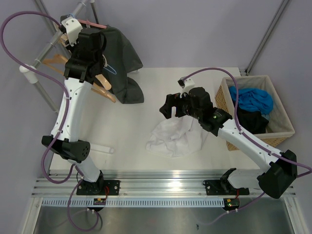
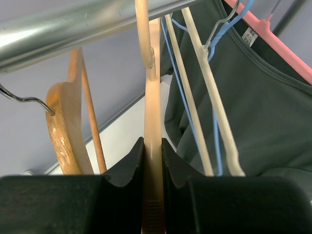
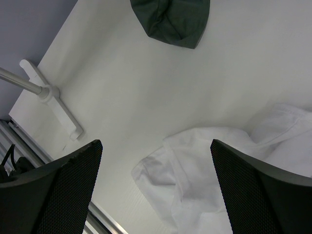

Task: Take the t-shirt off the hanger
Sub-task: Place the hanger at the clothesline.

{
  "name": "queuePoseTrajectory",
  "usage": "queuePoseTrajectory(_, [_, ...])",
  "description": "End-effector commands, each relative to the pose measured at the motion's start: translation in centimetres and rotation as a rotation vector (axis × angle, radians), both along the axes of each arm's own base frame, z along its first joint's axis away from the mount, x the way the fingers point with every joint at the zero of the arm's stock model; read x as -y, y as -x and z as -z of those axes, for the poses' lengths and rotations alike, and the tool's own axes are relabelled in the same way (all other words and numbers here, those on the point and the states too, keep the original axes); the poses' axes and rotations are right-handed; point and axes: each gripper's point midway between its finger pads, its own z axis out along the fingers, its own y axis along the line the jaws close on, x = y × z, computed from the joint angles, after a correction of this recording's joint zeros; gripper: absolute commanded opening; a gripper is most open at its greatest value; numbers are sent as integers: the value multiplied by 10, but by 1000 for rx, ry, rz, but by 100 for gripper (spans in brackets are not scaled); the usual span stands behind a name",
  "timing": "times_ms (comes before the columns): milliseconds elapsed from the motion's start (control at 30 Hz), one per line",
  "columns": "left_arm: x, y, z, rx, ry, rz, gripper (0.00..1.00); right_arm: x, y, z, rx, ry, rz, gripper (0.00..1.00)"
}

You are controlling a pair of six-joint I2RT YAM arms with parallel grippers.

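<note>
Upper left: t-shirt (image 1: 124, 58) hangs from rail (image 1: 45, 50). Frame centre: crumpled garment (image 1: 173, 139) lies on table (image 1: 131, 126). Right: basket (image 1: 280, 139) on table, clothes (image 1: 253, 100) inside.

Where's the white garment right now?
Top view: the white garment lies crumpled on the table, just under the right end effector, left of the wicker basket.

No legible text; neck label (image 2: 251, 35) blurred.
</note>
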Motion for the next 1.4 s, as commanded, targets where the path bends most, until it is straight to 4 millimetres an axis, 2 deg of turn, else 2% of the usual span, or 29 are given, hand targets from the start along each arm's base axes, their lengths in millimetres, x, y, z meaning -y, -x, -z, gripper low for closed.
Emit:
queuePoseTrajectory(0, [-3, -3, -10, 64, 27, -13, 0, -8, 3, -28, 57, -35, -37, 100])
queuePoseTrajectory(167, [-4, 1, -6, 62, 35, -22, 4, -9, 4, -28, 56, -38, -43, 100])
queuePoseTrajectory(367, [-1, -4, 1, 50, 42, -8, 6, -8, 4, -28, 57, -38, -40, 100])
queuePoseTrajectory(467, [-1, -2, 0, 58, 50, -7, 12, -8, 4, -28, 56, -38, -38, 99])
queuePoseTrajectory(500, [-1, -1, -3, 63, 53, -2, 26, -9, 4, -27, 54, -38, -39, 99])
queuePoseTrajectory(567, [2, 0, -6, 70, 61, 19, 44, -9, 4, -28, 54, -40, -42, 99])
queuePoseTrajectory(600, [2, 2, -8, 73, 62, 29, 62, -9, 4, -27, 52, -40, -43, 100])
queuePoseTrajectory(700, [6, 9, -19, 88, 69, 81, 87, -10, 5, -29, 54, -45, -47, 99])
queuePoseTrajectory(733, [8, 15, -28, 111, 81, 103, 99, -10, 5, -29, 54, -47, -48, 100])
queuePoseTrajectory(933, [23, 44, -43, 176, 166, 229, 99, -12, 8, -33, 58, -64, -53, 99])
queuePoseTrajectory(1000, [34, 54, -47, 190, 196, 304, 99, -12, 9, -33, 56, -61, -59, 100])
queuePoseTrajectory(1033, [47, 56, -48, 188, 217, 386, 99, -11, 9, -33, 59, -59, -52, 99])
queuePoseTrajectory(1133, [71, 67, -56, 210, 249, 514, 99, -7, 8, -37, 76, -65, -33, 100])
queuePoseTrajectory(1267, [128, 85, -69, 223, 223, 759, 99, -2, 5, -40, 83, -72, 3, 100])
queuePoseTrajectory(1300, [155, 95, -66, 208, 218, 840, 99, -1, 4, -40, 84, -73, 11, 99])
queuePoseTrajectory(1367, [178, 104, -64, 211, 206, 908, 99, 3, 1, -39, 77, -73, 50, 99])
